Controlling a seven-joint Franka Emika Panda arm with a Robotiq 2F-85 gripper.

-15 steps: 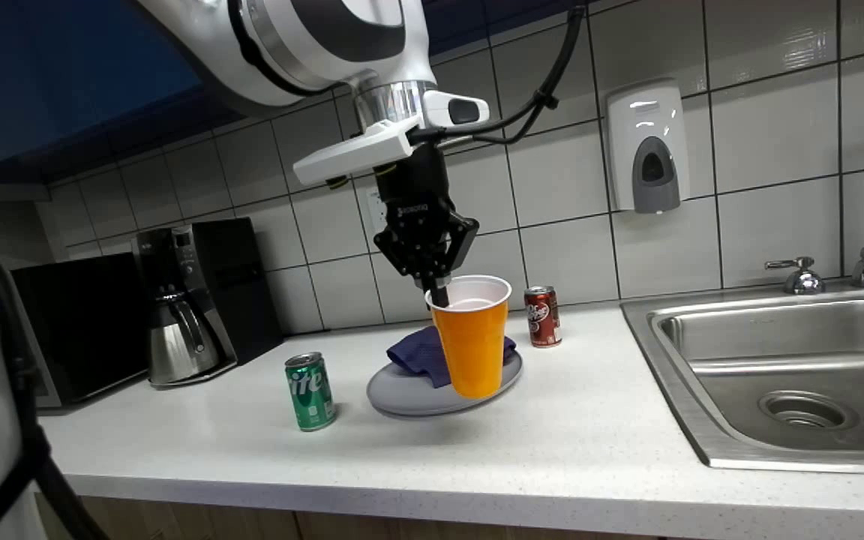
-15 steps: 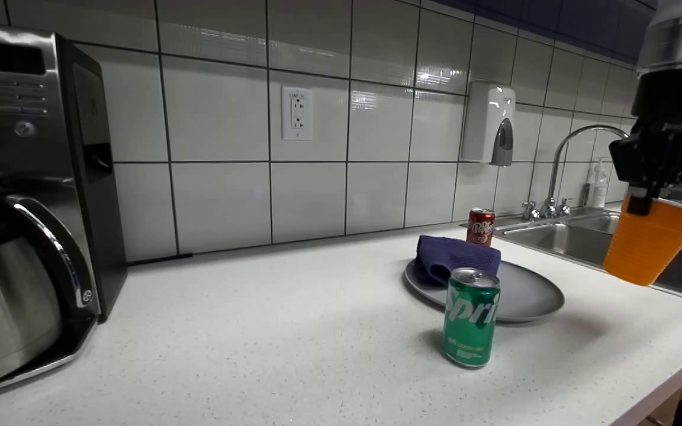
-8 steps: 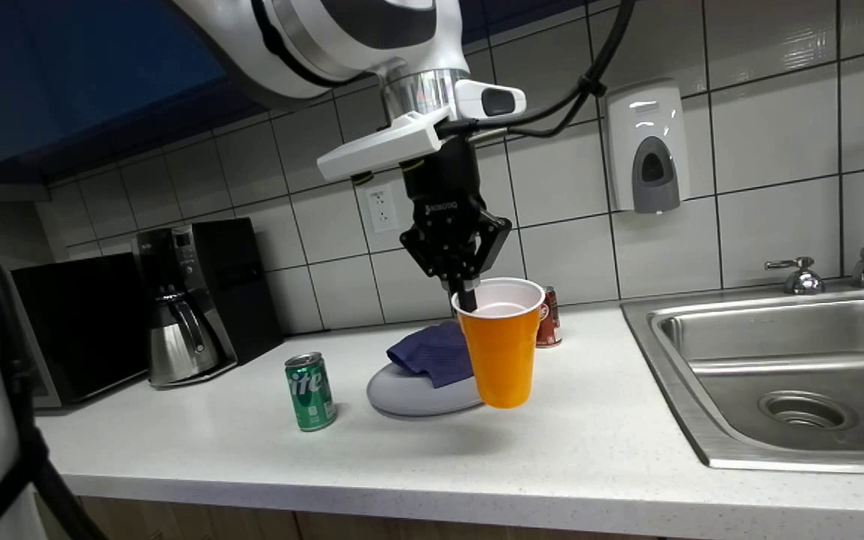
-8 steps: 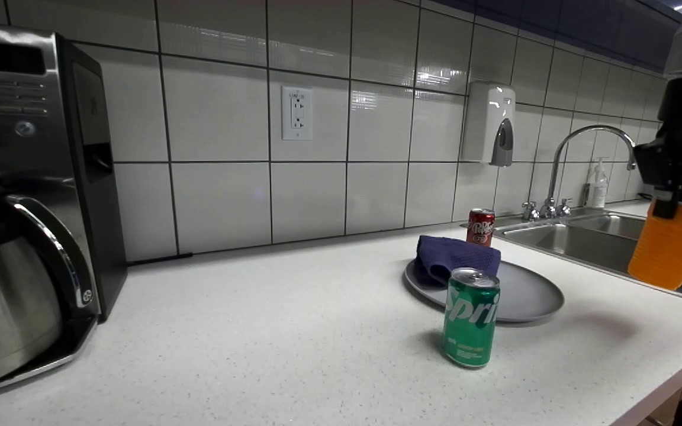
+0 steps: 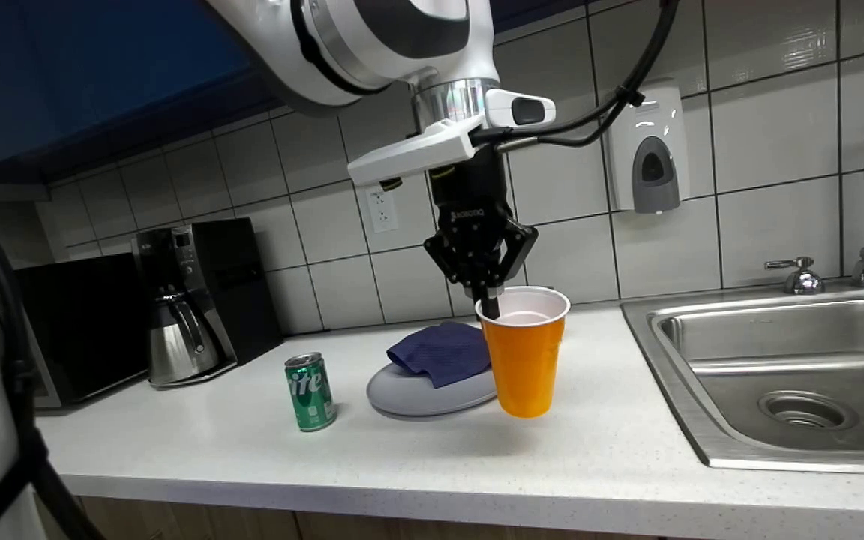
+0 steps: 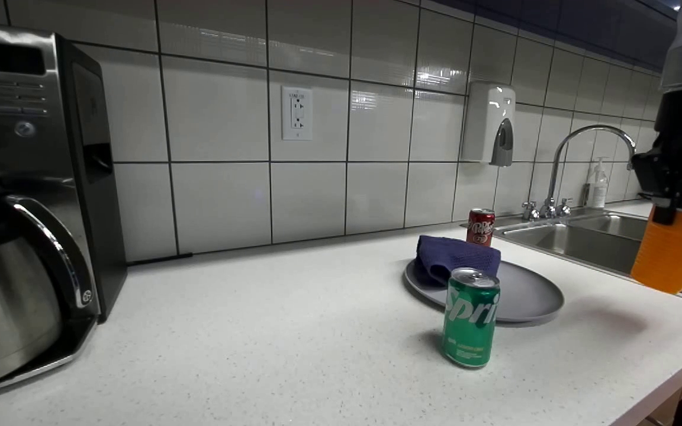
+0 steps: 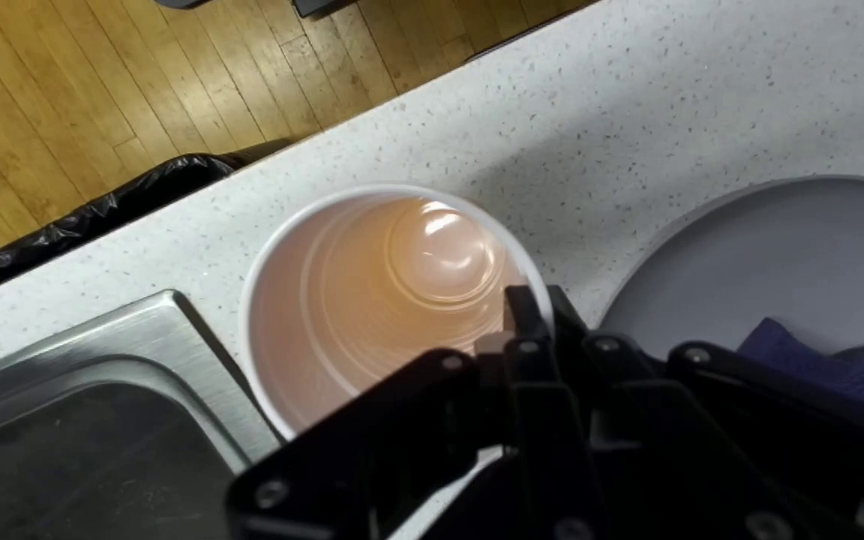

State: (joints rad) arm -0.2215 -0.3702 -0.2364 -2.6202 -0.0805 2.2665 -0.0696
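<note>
the jaws of the gripper (image 7: pixel 543 304) clamp the rim of the orange cup (image 5: pixel 524 367) — tilted above the counter (image 5: pixel 604 435), near the grey plate (image 5: pixel 402 395); a purple cloth (image 5: pixel 443 352) lies on the plate.

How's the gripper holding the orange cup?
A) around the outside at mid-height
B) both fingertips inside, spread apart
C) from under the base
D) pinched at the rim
D: in the wrist view the gripper pinches the rim of the orange cup, one fingertip inside and the other outside.
</note>
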